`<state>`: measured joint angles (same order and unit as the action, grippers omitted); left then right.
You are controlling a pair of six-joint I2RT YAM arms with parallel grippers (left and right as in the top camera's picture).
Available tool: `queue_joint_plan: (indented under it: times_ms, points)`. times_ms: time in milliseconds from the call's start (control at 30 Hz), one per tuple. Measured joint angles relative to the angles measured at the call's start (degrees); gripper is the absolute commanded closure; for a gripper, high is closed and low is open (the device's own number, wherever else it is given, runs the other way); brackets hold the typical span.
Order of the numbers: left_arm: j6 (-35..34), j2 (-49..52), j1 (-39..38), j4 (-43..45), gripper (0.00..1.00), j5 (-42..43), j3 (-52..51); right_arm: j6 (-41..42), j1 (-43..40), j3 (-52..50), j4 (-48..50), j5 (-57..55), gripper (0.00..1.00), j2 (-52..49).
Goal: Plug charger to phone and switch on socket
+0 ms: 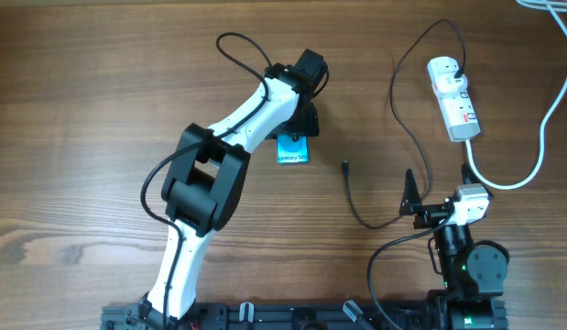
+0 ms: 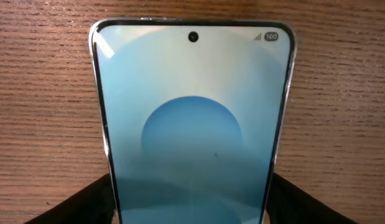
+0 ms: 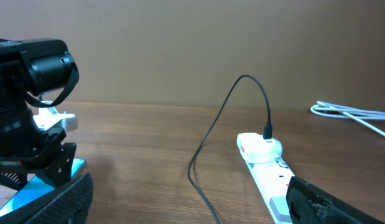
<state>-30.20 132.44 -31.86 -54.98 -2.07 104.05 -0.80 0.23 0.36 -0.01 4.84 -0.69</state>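
The phone lies flat on the table, its cyan screen lit; in the overhead view only its near end shows below my left gripper. The left gripper's fingers press both long edges of the phone. The socket lies at the far right with a white adapter plugged in. The charger cable runs from it to a loose plug tip on the table right of the phone. My right gripper is open and empty, high above the table, with the socket at its right finger.
A thick white cord curves from the socket off the far right edge. The left arm stretches diagonally across the table's middle. Bare wood lies to the left and between the phone and the plug tip.
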Motion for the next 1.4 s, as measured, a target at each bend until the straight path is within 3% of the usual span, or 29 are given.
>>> queue_joint_plan:
  times_ms: [67,300,467,800,933,1033,1100,1400]
  points:
    - [-0.2,0.0,0.0,0.0,0.1,0.0,0.0,0.0,0.0,0.0,0.0,0.0,0.0,0.0]
    - [-0.5,0.0,0.0,0.0,0.08,0.0,0.0,0.0,0.0,0.0,0.0,0.0,0.0,0.0]
    - [0.6,0.0,0.0,-0.1,0.23,0.0,0.0,0.0,0.0,0.0,0.0,0.0,0.0,0.0]
    - [2.8,0.0,0.0,0.0,0.19,0.0,0.0,0.0,0.0,0.0,0.0,0.0,0.0,0.0]
    - [3.6,0.0,0.0,0.0,0.31,0.0,0.0,0.0,0.0,0.0,0.0,0.0,0.0,0.0]
    - [3.8,0.0,0.0,0.0,0.25,0.0,0.0,0.0,0.0,0.0,0.0,0.0,0.0,0.0]
    - [4.0,0.0,0.0,0.0,0.13,0.0,0.0,0.0,0.0,0.0,0.0,0.0,0.0,0.0]
    - [4.2,0.0,0.0,0.1,0.05,0.2,0.0,0.0,0.0,0.0,0.0,0.0,0.0,0.0]
